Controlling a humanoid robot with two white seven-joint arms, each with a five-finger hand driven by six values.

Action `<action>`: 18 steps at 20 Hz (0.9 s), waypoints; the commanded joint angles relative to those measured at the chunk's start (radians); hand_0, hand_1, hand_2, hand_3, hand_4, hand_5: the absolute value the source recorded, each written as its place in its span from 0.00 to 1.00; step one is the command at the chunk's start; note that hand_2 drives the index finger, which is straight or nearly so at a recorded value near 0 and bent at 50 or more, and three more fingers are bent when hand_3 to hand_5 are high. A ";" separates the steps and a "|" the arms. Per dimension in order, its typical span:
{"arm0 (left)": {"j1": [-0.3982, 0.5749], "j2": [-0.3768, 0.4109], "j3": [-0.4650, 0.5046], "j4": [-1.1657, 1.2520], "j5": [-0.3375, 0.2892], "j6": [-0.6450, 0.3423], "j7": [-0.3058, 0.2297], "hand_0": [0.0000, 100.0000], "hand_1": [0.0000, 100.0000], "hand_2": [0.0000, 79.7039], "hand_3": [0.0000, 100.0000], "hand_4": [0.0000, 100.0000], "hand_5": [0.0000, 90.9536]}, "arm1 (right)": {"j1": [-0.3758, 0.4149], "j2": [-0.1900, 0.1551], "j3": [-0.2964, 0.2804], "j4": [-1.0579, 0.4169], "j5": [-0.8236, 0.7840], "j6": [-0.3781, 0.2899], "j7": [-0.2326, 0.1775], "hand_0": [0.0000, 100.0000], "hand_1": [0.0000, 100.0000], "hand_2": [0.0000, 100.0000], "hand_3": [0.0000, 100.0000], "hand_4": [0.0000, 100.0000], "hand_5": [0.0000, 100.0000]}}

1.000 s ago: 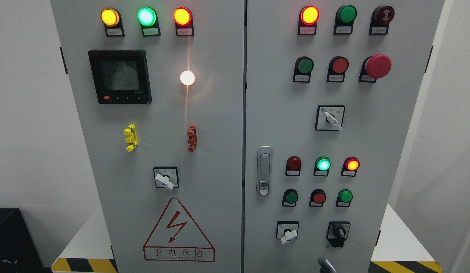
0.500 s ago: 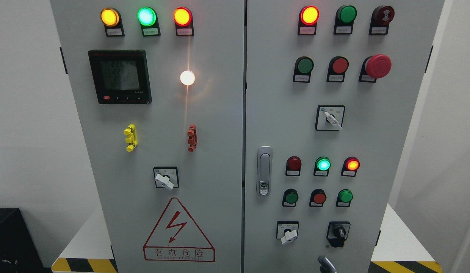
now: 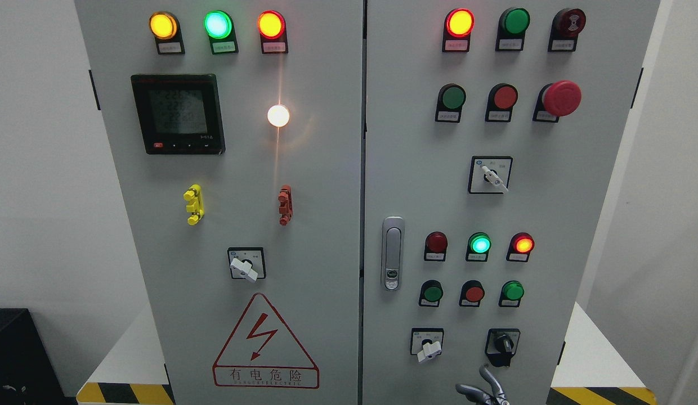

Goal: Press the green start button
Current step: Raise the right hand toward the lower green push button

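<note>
My fingers (image 3: 484,388) poke up spread and empty at the bottom edge, right of middle, low on the cabinet's right door (image 3: 551,214). The likeliest green start button (image 3: 433,293) sits up-left, unpressed, probably my target.

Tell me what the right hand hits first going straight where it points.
Probably the black rotary selector knob just above the right hand; the nearest green round pushbutton sits higher. Depth unclear.

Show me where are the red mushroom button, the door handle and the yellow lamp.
red mushroom button (image 3: 562,98), head view, on its cap.
door handle (image 3: 392,253), head view, on its grip.
yellow lamp (image 3: 162,25), head view, on its lens.
</note>
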State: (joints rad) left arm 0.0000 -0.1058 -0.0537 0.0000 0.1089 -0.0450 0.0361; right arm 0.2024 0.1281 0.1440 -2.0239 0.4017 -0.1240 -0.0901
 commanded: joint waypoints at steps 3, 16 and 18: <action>-0.023 0.000 0.000 -0.028 0.000 0.001 -0.001 0.12 0.56 0.00 0.00 0.00 0.00 | -0.058 0.002 -0.038 0.057 0.282 -0.034 -0.008 0.16 0.34 0.00 0.68 0.70 0.79; -0.023 0.000 0.000 -0.028 0.000 0.001 -0.001 0.12 0.56 0.00 0.00 0.00 0.00 | -0.195 0.004 -0.133 0.180 0.660 -0.095 -0.097 0.28 0.34 0.00 0.85 0.85 1.00; -0.023 0.000 0.000 -0.028 0.000 0.001 -0.001 0.12 0.56 0.00 0.00 0.00 0.00 | -0.213 0.005 -0.133 0.191 0.696 -0.094 -0.114 0.30 0.34 0.00 0.87 0.85 1.00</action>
State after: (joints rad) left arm 0.0000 -0.1057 -0.0537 0.0000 0.1089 -0.0450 0.0361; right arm 0.0372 0.1309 0.0471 -1.9102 0.9740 -0.2195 -0.1826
